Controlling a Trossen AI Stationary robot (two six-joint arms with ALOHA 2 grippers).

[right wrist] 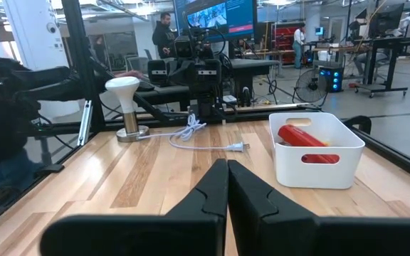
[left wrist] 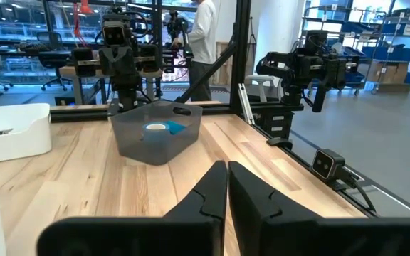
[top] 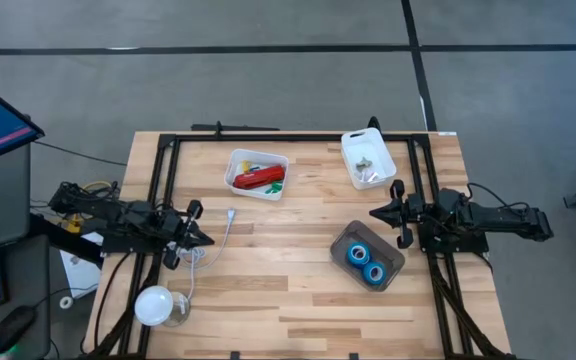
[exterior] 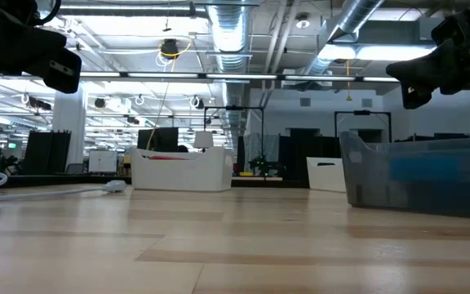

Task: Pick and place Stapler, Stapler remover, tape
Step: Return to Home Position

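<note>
The red stapler (top: pixel 258 180) lies in a white bin (top: pixel 238 160) at the far middle of the table, with small green and yellow pieces beside it; the right wrist view shows the stapler (right wrist: pixel 301 136) too. Two blue tape rolls (top: pixel 366 262) lie in a grey see-through bin (top: pixel 340 240) on the right; one tape roll (left wrist: pixel 164 129) shows in the left wrist view. A small metal piece (top: pixel 365 166) sits in a second white bin (top: pixel 351 145) at the far right. My left gripper (top: pixel 206 239) hovers shut near the left edge, and my right gripper (top: pixel 376 212) hovers shut near the right edge, between the two right-hand bins.
A white lamp (top: pixel 155 305) stands at the near left corner, and its white cable (top: pixel 220 232) runs across the table past my left gripper. Bare wood lies in the middle and along the near edge. People stand in the room beyond the table.
</note>
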